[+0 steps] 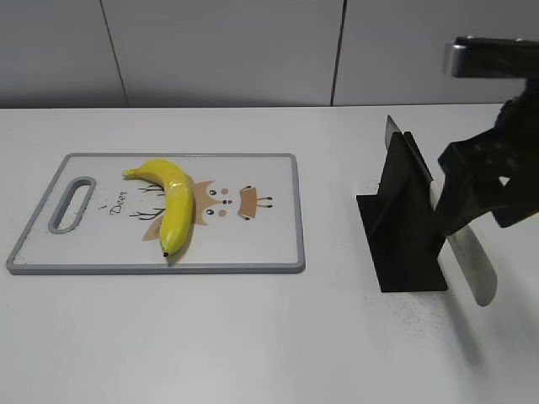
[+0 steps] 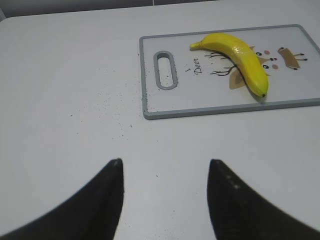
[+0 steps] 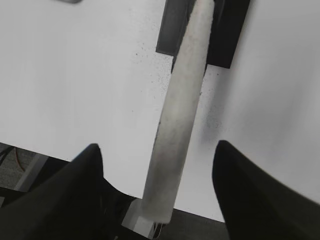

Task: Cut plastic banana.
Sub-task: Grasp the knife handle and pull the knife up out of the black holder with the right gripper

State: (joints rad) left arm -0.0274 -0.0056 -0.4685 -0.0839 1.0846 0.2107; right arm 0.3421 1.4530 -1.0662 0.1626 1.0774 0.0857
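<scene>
The plastic banana (image 1: 173,206) is bright yellow and lies on a white cutting board (image 1: 269,252) with a grey rim and a deer drawing; it also shows in the left wrist view (image 2: 240,57). A knife (image 1: 472,265) rests in a black stand (image 1: 404,227), its long grey end sticking out toward the front right. My right gripper (image 1: 463,210) is open, and its fingers straddle that grey end (image 3: 182,115) without closing on it (image 3: 157,146). My left gripper (image 2: 165,162) is open and empty over bare table, in front of the board's left end.
The white table carries only the board on the left and the knife stand (image 3: 172,25) on the right. The table's front edge shows just below my right gripper. A grey panelled wall runs behind.
</scene>
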